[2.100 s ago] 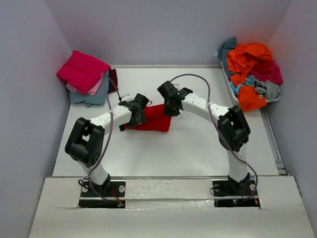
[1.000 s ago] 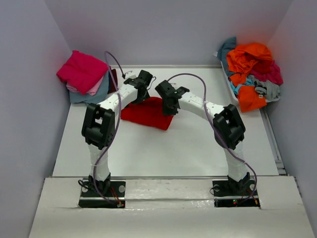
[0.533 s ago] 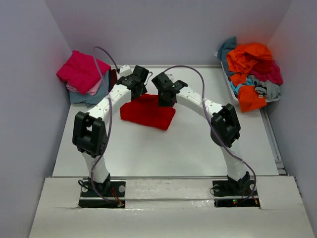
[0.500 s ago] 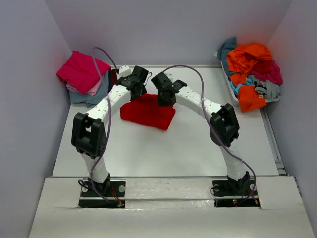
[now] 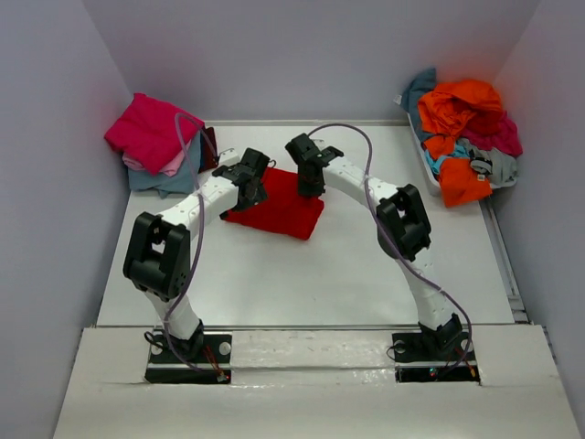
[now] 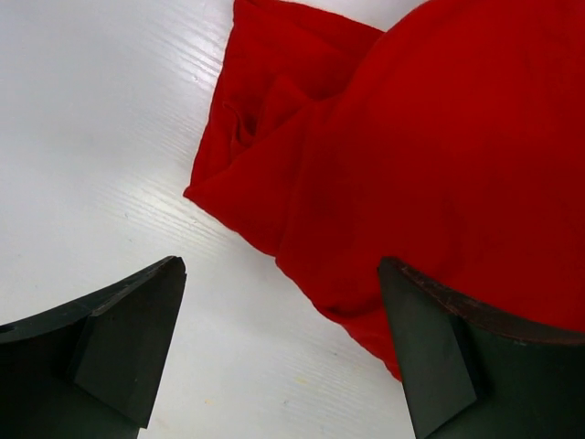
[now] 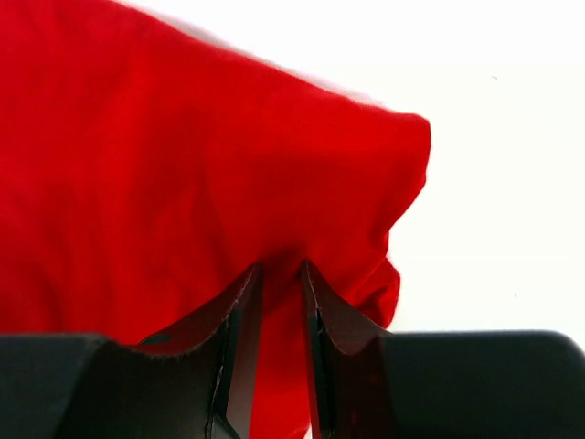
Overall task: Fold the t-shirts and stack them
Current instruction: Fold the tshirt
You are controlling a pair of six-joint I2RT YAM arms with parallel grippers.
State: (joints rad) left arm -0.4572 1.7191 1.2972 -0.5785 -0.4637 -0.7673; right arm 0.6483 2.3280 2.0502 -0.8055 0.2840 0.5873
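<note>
A bright red t-shirt (image 5: 279,208) lies folded into a rough rectangle on the white table (image 5: 366,265), toward the back. My left gripper (image 5: 253,186) hovers at its left edge, open wide. In the left wrist view the red t-shirt (image 6: 439,155) fills the upper right. The left gripper (image 6: 281,267) spans the shirt's folded corner and bare table and holds nothing. My right gripper (image 5: 311,187) is at the shirt's far right corner. In the right wrist view the right gripper (image 7: 280,267) is shut on a fold of the red t-shirt (image 7: 183,165).
A stack of folded t-shirts (image 5: 157,137), magenta on top over pink and grey-blue, sits at the back left corner. A white bin (image 5: 427,165) at the back right holds a loose heap of orange, teal, magenta and grey shirts (image 5: 466,123). Grey walls enclose three sides.
My left gripper, open throughout, has come back from the shirt's far edge toward its left side. The right gripper has stayed pinched on the cloth, nearly still.
</note>
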